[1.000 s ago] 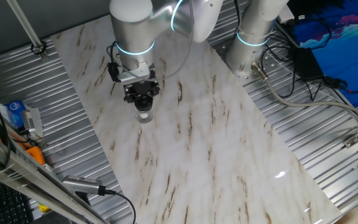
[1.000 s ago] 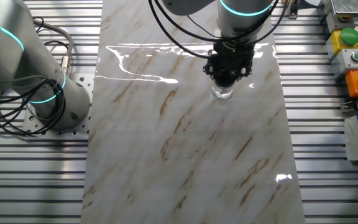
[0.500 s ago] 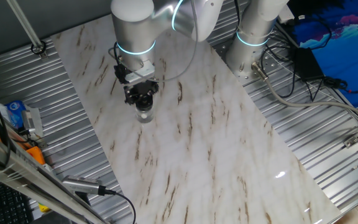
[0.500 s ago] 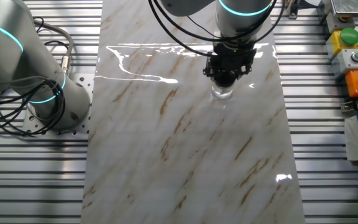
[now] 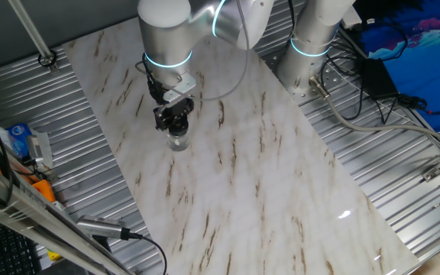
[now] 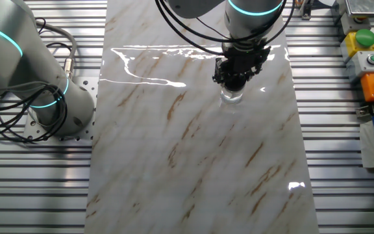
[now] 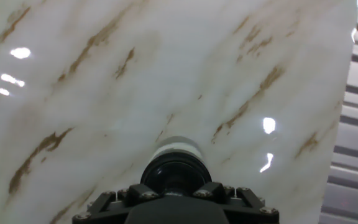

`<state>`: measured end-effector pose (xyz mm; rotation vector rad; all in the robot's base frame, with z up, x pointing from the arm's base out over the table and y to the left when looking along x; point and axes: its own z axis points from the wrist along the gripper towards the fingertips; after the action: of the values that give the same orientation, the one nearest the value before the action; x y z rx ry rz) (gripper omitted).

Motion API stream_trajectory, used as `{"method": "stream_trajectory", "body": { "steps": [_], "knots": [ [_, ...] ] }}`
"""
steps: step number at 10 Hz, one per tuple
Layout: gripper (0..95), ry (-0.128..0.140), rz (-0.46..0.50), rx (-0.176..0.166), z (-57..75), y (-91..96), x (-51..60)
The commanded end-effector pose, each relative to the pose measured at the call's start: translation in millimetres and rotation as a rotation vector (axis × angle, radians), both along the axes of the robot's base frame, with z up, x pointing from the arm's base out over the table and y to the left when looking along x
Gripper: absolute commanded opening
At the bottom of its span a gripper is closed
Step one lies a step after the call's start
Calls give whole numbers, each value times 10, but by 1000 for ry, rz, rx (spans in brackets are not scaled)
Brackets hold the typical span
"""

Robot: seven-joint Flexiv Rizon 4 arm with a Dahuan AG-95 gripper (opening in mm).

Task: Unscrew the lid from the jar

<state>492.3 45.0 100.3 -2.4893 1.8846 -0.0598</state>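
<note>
Jar (image 5: pixel 177 142) stands upright on the marble table (image 5: pixel 266 191), toward one end of it. Its see-through body shows just under the gripper (image 5: pixel 174 124). On top sits the black lid (image 7: pixel 176 175), round and dark, right in front of the hand camera. The gripper points straight down and sits over the lid, but I cannot tell if its fingers pinch the lid. The silver arm (image 5: pixel 163 34) rises above it.
</note>
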Motion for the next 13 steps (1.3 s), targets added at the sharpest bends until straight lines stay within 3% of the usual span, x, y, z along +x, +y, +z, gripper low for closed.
{"method": "stream_trajectory", "body": {
  "steps": [1,6,13],
  "knots": [
    [0,0,87,-18,0,0,6],
    [0,4,202,-34,3,2,8],
    [0,5,290,-16,51,7,6]
  ]
}}
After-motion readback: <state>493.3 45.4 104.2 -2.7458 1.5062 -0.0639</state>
